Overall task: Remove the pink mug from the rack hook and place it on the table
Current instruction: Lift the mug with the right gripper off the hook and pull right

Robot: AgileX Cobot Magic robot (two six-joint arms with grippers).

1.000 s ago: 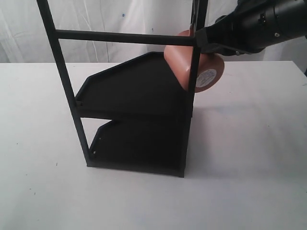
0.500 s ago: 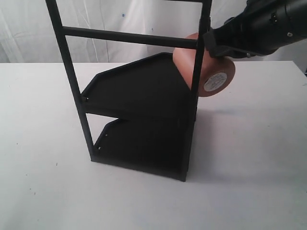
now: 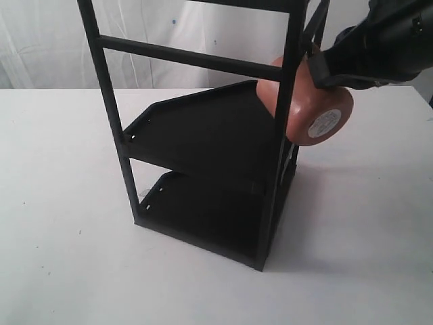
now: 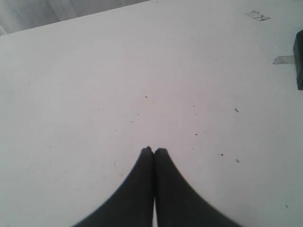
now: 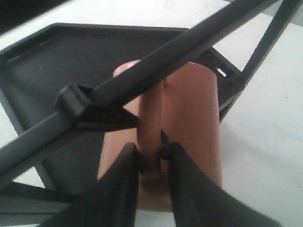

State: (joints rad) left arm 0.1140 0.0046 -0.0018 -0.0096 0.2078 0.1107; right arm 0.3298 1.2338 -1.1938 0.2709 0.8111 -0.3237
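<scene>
The pink mug (image 3: 308, 101) hangs tilted at the right upright of the black rack (image 3: 203, 128), its white base sticker facing the exterior camera. My right gripper (image 3: 319, 64) reaches in from the upper right. In the right wrist view this gripper (image 5: 152, 152) is shut on the mug's (image 5: 194, 104) loop handle, under a slanting crossbar (image 5: 165, 61). A thin black pointed tip, apparently the rack hook (image 5: 164, 141), shows right beside the handle. My left gripper (image 4: 154, 150) is shut and empty above the white table (image 4: 142, 71).
The rack stands askew on the table (image 3: 67, 271), with two shelves and tall uprights around the mug. A white curtain hangs behind. A dark object (image 4: 299, 59) and tape marks lie at the edge of the left wrist view.
The mug and my right gripper have moved right and slightly down. The rack has shifted and turned to the right along with them.
</scene>
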